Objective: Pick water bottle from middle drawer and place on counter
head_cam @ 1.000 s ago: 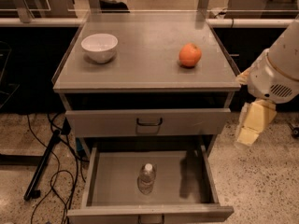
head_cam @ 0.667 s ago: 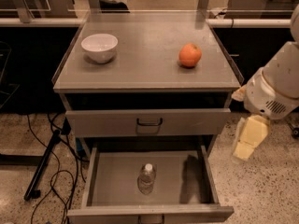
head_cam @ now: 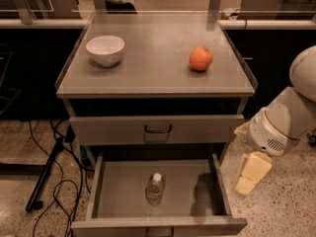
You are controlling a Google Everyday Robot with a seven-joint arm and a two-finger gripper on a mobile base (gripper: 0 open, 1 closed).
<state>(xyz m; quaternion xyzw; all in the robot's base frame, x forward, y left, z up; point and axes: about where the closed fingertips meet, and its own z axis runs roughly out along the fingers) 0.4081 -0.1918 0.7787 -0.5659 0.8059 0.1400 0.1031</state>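
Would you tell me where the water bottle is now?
The water bottle sits mid-floor in the middle drawer, bottom centre; the pincer hangs outside, to its right.

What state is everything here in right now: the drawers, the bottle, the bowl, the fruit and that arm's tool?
middle drawer: pulled open, water bottle inside.
water bottle: upright, cap on, untouched.
drawer above: shut.
bowl: upright on the counter, looks empty.
orange: whole, resting on the counter.
tool: right of the open drawer, outside it, holding nothing.

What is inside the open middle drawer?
Only the water bottle, upright on the floor of the middle drawer. Its front wall hides the nearest strip. The tool hangs outside, beside it.
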